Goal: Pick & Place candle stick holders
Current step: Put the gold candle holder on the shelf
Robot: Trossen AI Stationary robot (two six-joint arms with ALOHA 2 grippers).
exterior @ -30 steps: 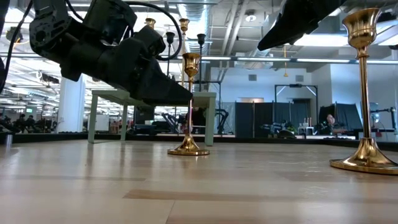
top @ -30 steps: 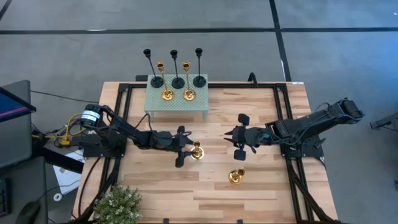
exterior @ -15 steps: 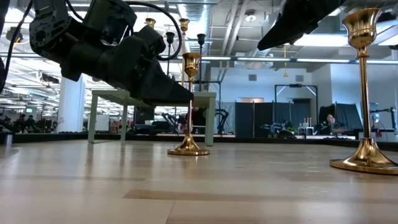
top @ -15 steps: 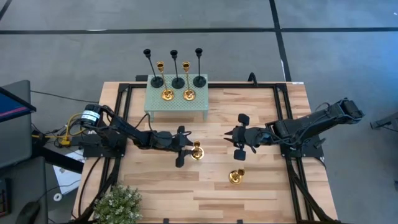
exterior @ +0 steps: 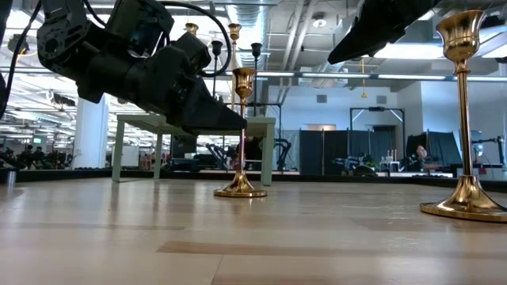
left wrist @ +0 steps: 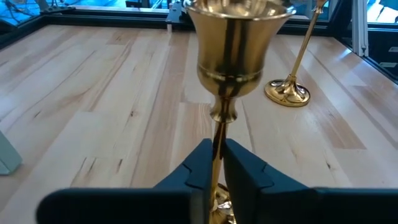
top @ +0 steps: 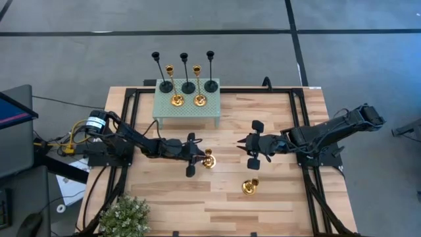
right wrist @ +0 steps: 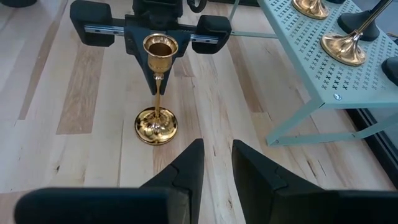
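A tall gold candle stick holder [top: 208,159] stands upright on its round base [exterior: 240,191] at the table's middle. My left gripper [top: 199,157] is shut on its stem. A second gold holder [top: 249,187] stands on the table nearer the front edge; it also shows in the left wrist view [left wrist: 287,91]. My right gripper [top: 245,149] hangs open and empty to the right of the held holder, pointing at it. Three black holders [top: 188,86] and two gold ones [top: 177,100] stand on a green perforated stand [top: 187,108] at the far edge. My left gripper pinches the holder's thin stem [left wrist: 217,148], a little below the cup, between its two fingers [left wrist: 198,169]. The fingers come level from the table's left side and lie across the stem. The holder stands upright with its base [right wrist: 156,126] on the table.
A potted plant [top: 125,216] sits at the table's near left corner. The green stand's legs [right wrist: 292,127] rise from the table beyond my left gripper. Bare wood lies between the two grippers and along the near edge.
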